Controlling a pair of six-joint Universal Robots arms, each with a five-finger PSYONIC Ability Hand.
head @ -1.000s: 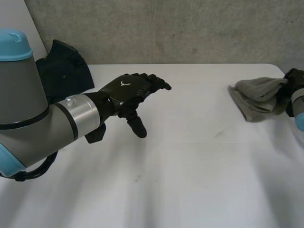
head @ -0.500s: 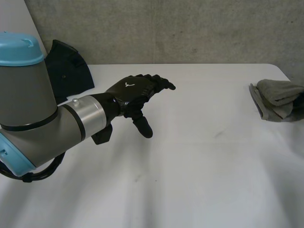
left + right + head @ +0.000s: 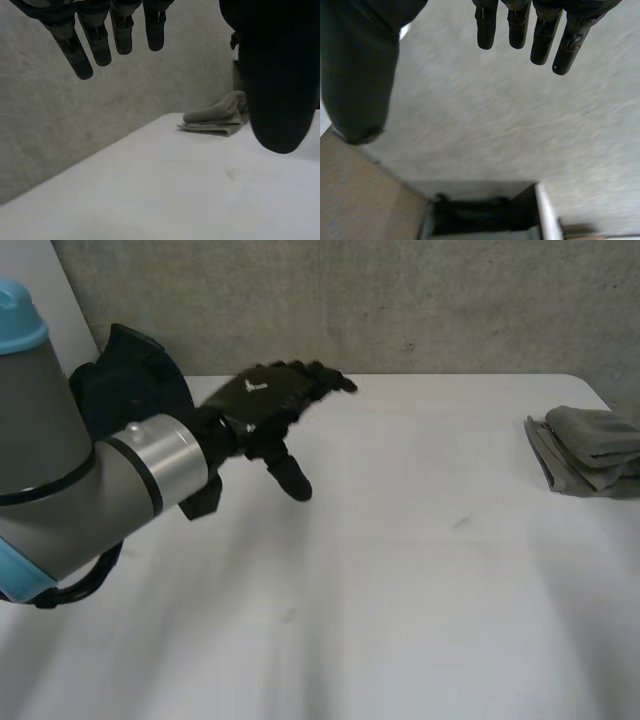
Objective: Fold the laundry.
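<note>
A folded grey cloth [image 3: 590, 448] lies flat at the right edge of the white table [image 3: 420, 580], with nothing touching it. My left hand [image 3: 262, 406] hovers open over the table's far left part, fingers straight and pointing toward the table's right side. In the left wrist view its fingers [image 3: 100, 44] and thumb [image 3: 277, 80] are spread apart and empty, and the grey cloth [image 3: 217, 117] lies far beyond them. In the right wrist view my right hand [image 3: 520, 25] is open and empty, off the table, facing a grey wall.
A dark heap of cloth [image 3: 135, 390] sits at the table's back left corner, just behind my left forearm. A concrete wall runs along the table's far edge. Below my right hand stands a dark box-like container [image 3: 480, 215].
My right hand let go of the grey cloth near the right edge and drew away past the table's right side. My left hand moved up slightly.
</note>
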